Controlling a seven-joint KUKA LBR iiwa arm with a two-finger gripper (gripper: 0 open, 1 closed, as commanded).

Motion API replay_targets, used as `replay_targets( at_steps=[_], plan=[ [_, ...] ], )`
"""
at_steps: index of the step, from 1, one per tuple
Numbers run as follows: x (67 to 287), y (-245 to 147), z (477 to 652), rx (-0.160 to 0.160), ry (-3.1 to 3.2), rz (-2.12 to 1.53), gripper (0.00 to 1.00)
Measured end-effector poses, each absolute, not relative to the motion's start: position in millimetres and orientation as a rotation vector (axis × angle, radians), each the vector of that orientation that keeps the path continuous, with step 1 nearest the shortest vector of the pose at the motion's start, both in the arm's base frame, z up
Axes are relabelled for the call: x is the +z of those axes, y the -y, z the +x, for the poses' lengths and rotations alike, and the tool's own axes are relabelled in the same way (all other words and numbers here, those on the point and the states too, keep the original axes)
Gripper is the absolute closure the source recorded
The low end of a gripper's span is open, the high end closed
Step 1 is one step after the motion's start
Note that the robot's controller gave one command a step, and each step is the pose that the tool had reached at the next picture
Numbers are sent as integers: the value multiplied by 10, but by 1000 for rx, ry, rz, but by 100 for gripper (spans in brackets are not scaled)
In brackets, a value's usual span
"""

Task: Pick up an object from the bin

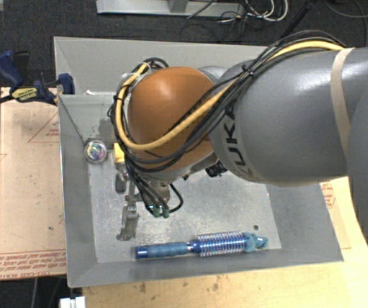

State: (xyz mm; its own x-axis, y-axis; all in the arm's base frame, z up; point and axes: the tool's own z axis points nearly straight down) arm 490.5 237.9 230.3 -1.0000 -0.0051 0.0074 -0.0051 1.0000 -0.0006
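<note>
Approach step, I judge: the claw (128, 231), open or closed I cannot tell, needs centring over the blue hairbrush (200, 246) near its right.

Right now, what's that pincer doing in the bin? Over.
Pincer down over bare floor, bin left half. Blue brush along near wall, untouched. Small shiny ball by left wall, apart.

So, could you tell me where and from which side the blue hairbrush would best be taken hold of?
Probably by its smooth handle, from straight above, closing across its width. The blue hairbrush lies flat along the bin's near wall, which likely blocks a sideways approach; the bristled head looks less firm to grip.
</note>
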Motion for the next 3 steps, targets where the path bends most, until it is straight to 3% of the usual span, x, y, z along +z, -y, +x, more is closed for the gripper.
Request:
replay_targets(
  at_steps=[1,2,3],
  plan=[
    [714,-1688,4843,-7,3136,407,0],
    [1013,-870,4811,5,3106,498,0],
    [997,-557,4846,0,3104,487,0]
  ],
)
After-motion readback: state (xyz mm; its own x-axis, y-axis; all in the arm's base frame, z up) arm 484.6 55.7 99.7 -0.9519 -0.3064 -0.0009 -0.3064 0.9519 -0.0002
